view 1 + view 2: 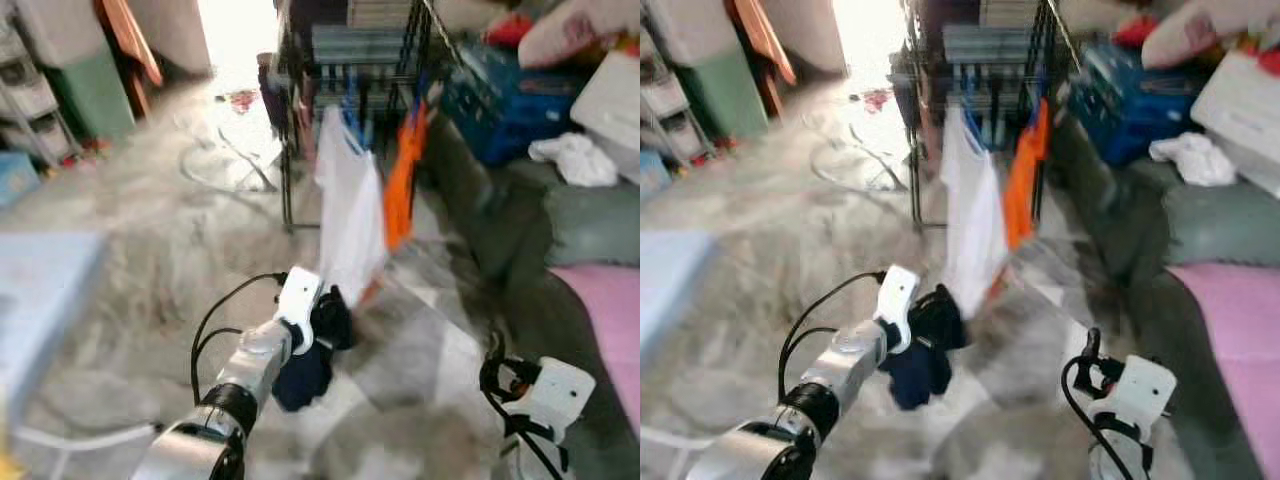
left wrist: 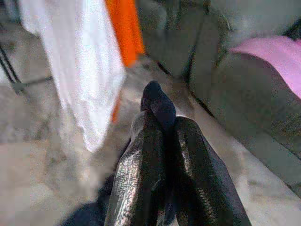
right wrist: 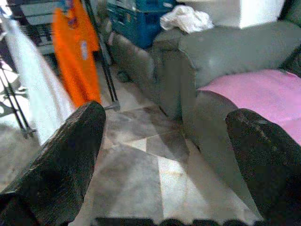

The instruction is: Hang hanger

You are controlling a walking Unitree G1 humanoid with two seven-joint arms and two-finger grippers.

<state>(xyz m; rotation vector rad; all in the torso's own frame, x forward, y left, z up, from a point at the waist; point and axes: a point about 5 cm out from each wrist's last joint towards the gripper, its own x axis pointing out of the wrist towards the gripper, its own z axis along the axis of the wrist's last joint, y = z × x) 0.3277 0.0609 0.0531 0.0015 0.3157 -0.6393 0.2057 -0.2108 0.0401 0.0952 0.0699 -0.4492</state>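
Left gripper (image 2: 162,122) clamps dark garment (image 1: 303,375) (blurry), rack (image 1: 350,90) ahead

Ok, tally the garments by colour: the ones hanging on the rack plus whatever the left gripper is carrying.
White, hanging on the rack: 1, white garment
Orange, hanging beside it: 1, orange garment
Dark navy, held in the left gripper: 1, dark garment
Total: 3
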